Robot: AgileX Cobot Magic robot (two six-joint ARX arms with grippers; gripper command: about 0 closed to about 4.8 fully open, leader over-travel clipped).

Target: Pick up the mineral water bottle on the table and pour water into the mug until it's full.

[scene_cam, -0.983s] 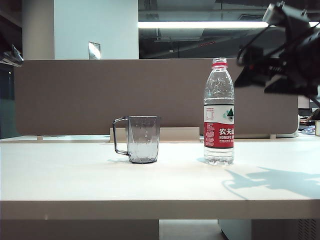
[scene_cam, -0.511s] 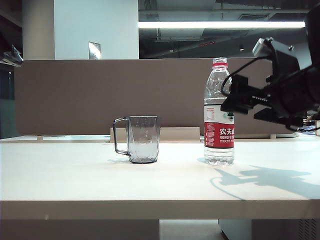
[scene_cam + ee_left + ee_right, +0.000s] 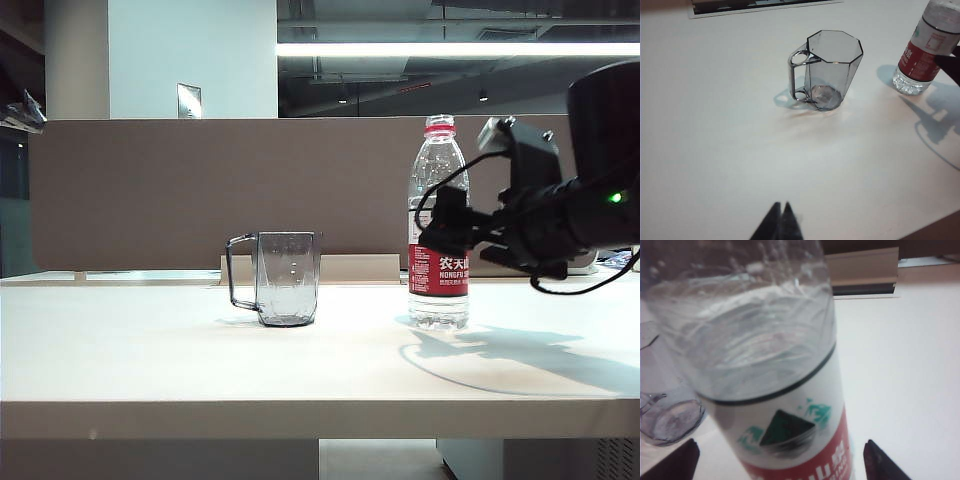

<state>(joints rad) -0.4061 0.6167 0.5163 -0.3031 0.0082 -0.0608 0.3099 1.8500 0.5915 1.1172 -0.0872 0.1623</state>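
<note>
Clear plastic fills our right wrist view: the bottle (image 3: 775,370) stands between the two fingertips (image 3: 675,460) of our right gripper (image 3: 445,235), jaws spread wide and not yet touching it, lined up at label height for a side grasp. In the exterior view the bottle sits right of centre on the table (image 3: 150,370), the empty mug (image 3: 287,278) near the middle, handle turned left. Our left gripper (image 3: 780,225) hangs closed, low in its own frame. Off-white tabletop, brown partition (image 3: 140,190), ceiling strip light (image 3: 400,49).
</note>
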